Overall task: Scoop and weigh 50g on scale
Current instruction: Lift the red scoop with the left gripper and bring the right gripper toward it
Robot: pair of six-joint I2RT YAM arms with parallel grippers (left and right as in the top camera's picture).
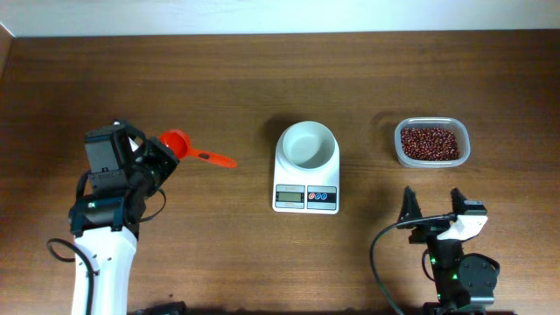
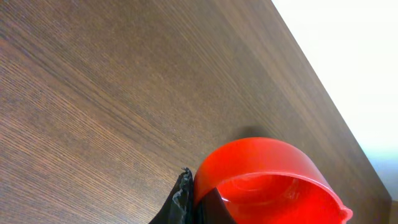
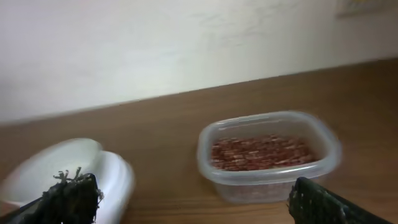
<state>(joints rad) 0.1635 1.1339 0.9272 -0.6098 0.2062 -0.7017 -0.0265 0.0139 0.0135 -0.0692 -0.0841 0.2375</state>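
Scooping not yet begun: left gripper [image 1: 166, 154] clamped on the red scoop [image 1: 178, 143], right gripper [image 1: 435, 208] wide, empty; next, pass the scoop to the right gripper

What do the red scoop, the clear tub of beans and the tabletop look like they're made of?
Red scoop: likely plastic, glossy, with soft highlights on a thin moulded wall.
Clear tub: see-through, slightly cloudy plastic; the beans show through its wall.
Tabletop: dark brown wood or wood-look laminate, fine straight grain, low sheen; I can't tell which.
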